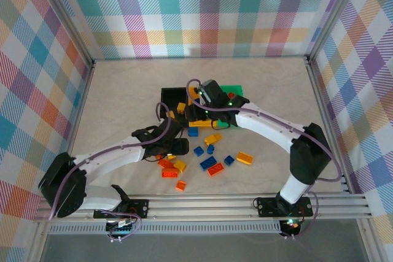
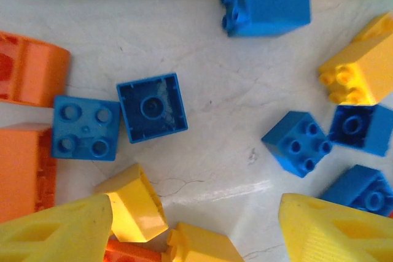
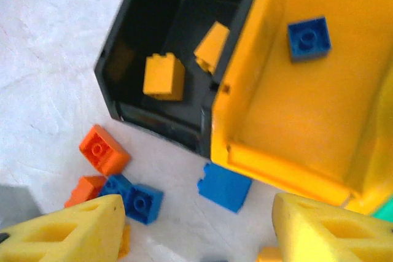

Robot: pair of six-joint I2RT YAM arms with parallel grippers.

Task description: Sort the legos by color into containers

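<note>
Loose legos lie in front of the joined containers: black bin (image 1: 171, 97), yellow bin (image 1: 202, 123), green bin (image 1: 237, 92). My right gripper (image 1: 200, 115) (image 3: 199, 231) hangs open and empty over the bins' front edge. Below it, the black bin (image 3: 156, 29) holds two yellow legos (image 3: 164, 76). A blue lego (image 3: 309, 38) lies in the yellow bin (image 3: 288, 170). Another blue lego (image 3: 224, 186) lies on the table by that bin's wall. My left gripper (image 1: 175, 146) (image 2: 196, 231) is open, low over the pile. Two yellow legos (image 2: 132, 204) (image 2: 199, 246) lie between its fingers (image 2: 55, 231), ungripped.
Blue legos (image 2: 151, 107) (image 2: 298, 142), orange legos (image 2: 27, 69) and a yellow lego (image 2: 359, 69) surround the left gripper. More lie toward the near edge: orange (image 1: 180, 185), blue (image 1: 207, 164), yellow (image 1: 244, 157). Checked walls enclose the table on three sides.
</note>
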